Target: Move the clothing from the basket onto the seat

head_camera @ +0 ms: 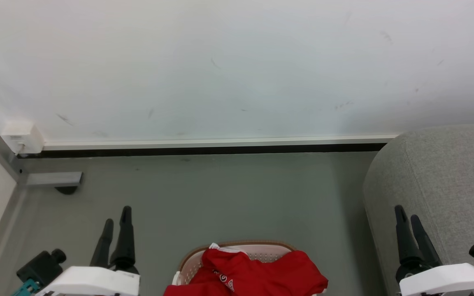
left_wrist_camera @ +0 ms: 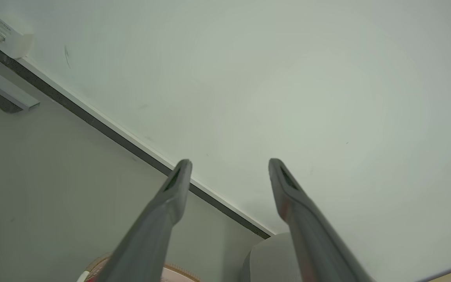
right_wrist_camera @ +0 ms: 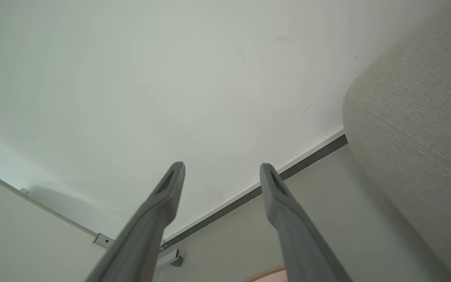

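Note:
Red clothing [head_camera: 257, 273] with white lettering is heaped in the round cream basket [head_camera: 190, 265], which stands on the floor at the bottom middle of the head view. The grey seat [head_camera: 438, 181] rises at the right. My left gripper [head_camera: 116, 222] stands open at the lower left, left of the basket, holding nothing. My right gripper [head_camera: 407, 220] stands open at the lower right, in front of the seat's rounded end, also holding nothing. In the left wrist view the open left gripper [left_wrist_camera: 229, 166] points at the wall, with the basket's rim [left_wrist_camera: 178, 270] low down. The right gripper [right_wrist_camera: 221, 168] is spread open beside the seat [right_wrist_camera: 417, 129].
A white wall with a dark skirting strip [head_camera: 204, 150] runs across behind the grey floor [head_camera: 220, 197]. A pale panel with a metal bracket [head_camera: 54, 179] stands at the left, and a small white box [head_camera: 23, 135] sits in that corner.

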